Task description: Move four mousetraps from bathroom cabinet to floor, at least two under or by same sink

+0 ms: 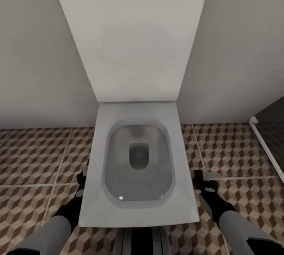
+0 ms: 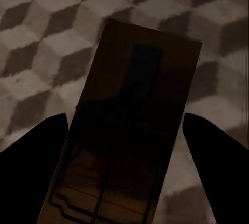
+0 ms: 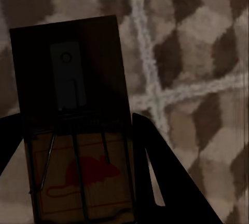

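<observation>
A tan mousetrap (image 2: 129,104) with dark wire sits between the dark fingers (image 2: 36,156) of my left gripper (image 2: 124,119), above the cube-patterned bathroom floor (image 2: 46,42). Another mousetrap (image 3: 78,146), printed with a red mouse, is held in my right gripper (image 3: 75,119) over a grout crossing. In the head view my left gripper (image 1: 81,182) and right gripper (image 1: 203,184) hang low on either side of a toilet, over the bathroom floor (image 1: 35,160). The cabinet and the sink are out of view.
A white toilet (image 1: 94,192) with its lid up stands straight ahead against a pale wall (image 1: 35,69), between my two arms. A dark panel with a white frame (image 1: 268,144) runs along the right. Tiled floor lies open on both sides.
</observation>
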